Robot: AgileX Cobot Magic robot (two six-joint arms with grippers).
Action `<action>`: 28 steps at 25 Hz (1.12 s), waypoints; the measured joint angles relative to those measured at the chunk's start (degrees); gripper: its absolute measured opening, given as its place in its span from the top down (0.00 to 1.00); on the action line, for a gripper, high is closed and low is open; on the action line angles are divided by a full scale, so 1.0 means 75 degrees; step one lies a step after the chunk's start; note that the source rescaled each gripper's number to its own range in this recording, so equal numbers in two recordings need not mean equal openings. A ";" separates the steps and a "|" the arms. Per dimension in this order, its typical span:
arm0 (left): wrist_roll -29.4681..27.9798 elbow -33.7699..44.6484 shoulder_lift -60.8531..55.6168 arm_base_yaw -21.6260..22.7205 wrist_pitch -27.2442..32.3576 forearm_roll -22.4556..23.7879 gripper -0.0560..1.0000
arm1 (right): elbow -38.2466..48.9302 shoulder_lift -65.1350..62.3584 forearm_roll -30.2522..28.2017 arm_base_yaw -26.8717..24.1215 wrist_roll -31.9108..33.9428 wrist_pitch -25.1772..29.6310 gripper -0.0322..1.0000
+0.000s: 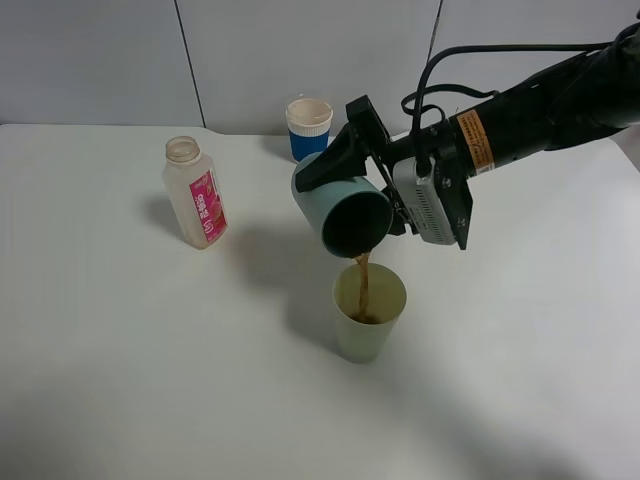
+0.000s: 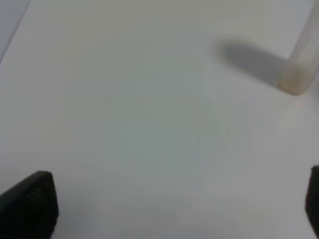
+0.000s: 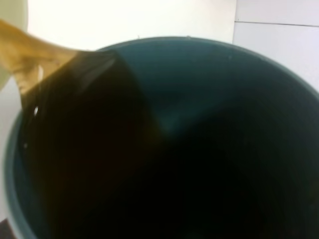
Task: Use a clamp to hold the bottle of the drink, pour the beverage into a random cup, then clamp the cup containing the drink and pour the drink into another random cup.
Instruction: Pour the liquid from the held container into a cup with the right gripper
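Note:
My right gripper [image 1: 372, 178] is shut on a teal cup [image 1: 340, 205], tilted steeply over a pale green cup [image 1: 368, 312]. A brown stream of drink [image 1: 363, 285] runs from the teal cup's lip into the green cup. In the right wrist view the teal cup's dark inside [image 3: 199, 139] fills the frame, with brown drink [image 3: 75, 124] running to its rim. The empty bottle [image 1: 195, 192] with a pink label stands uncapped at the left. Its base [image 2: 299, 74] shows in the left wrist view. My left gripper [image 2: 179, 209] is open over bare table, its fingertips [image 2: 30, 201] wide apart.
A blue cup with a white rim [image 1: 309, 127] stands at the back of the white table [image 1: 120, 350], behind the teal cup. The right arm [image 1: 540, 105] reaches in from the upper right. The left arm is out of the high view.

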 joint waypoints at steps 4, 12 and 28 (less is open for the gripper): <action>0.0000 0.0000 0.0000 0.0000 0.0000 0.0000 0.00 | 0.0000 0.0000 0.0002 0.0000 -0.0221 0.0000 0.97; 0.0000 0.0000 0.0000 0.0000 0.0000 0.0000 0.00 | 0.0000 0.0000 0.0002 0.0000 -0.0687 0.0000 0.97; 0.0000 0.0000 0.0000 0.0000 0.0000 0.0000 0.00 | 0.0000 -0.0014 0.0068 0.0016 -0.1618 -0.0051 0.97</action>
